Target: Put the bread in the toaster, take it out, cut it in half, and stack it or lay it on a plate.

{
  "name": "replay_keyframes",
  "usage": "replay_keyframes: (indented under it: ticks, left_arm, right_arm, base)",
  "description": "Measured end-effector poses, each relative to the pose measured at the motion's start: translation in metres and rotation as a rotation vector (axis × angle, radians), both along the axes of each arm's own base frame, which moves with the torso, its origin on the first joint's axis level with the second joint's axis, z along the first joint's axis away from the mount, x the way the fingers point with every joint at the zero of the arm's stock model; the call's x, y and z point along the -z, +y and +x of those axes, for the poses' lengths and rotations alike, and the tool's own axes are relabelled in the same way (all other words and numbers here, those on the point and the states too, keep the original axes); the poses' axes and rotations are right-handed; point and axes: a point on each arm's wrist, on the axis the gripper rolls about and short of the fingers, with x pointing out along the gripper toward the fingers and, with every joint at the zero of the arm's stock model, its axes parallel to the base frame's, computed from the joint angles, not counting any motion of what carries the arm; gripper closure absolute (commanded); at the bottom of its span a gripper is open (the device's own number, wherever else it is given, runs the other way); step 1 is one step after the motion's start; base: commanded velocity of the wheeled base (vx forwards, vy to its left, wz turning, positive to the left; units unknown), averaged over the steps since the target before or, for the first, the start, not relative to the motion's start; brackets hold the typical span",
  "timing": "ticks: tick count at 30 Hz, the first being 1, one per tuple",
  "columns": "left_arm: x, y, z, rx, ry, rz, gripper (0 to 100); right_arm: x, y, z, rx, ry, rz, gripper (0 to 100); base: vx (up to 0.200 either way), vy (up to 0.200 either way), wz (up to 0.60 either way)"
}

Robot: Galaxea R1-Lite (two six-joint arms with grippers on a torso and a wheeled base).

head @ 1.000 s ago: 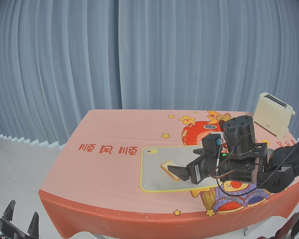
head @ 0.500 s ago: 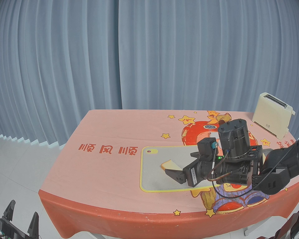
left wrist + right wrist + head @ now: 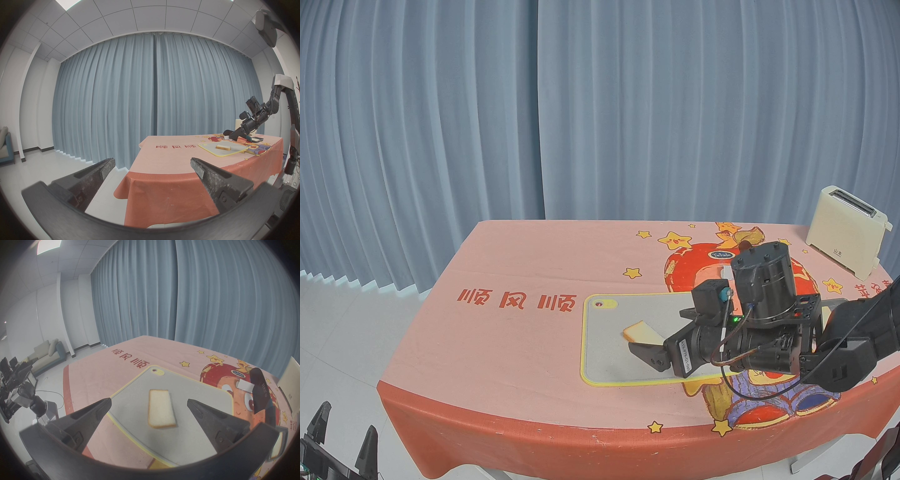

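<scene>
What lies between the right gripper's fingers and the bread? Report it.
Only bare cutting board: the right wrist view shows the bread lying flat between the open fingers of the right gripper, touching neither.

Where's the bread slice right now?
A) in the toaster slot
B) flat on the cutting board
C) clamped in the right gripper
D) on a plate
B: the pale square bread slice lies flat on the grey yellow-rimmed cutting board, with the right gripper open above it and not gripping it; the cream toaster stands apart at the table's far right.
</scene>
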Motion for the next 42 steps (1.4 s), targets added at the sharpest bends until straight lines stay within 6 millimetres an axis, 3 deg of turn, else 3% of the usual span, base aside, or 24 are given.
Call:
replay_keyframes:
  ticks: [15, 42]
  left_arm:
    - [0.000, 0.000, 0.000, 0.000, 0.000, 0.000, 0]
    - [0.000, 0.000, 0.000, 0.000, 0.000, 0.000, 0]
  right_arm:
    - [0.031, 0.020, -0.006, -0.046, 0.062, -0.072, 0]
    - [0.038, 0.034, -0.007, -0.076, 0.070, -0.083, 0]
  base:
    - [0.000, 0.000, 0.00]
    - [0.000, 0.000, 0.00]
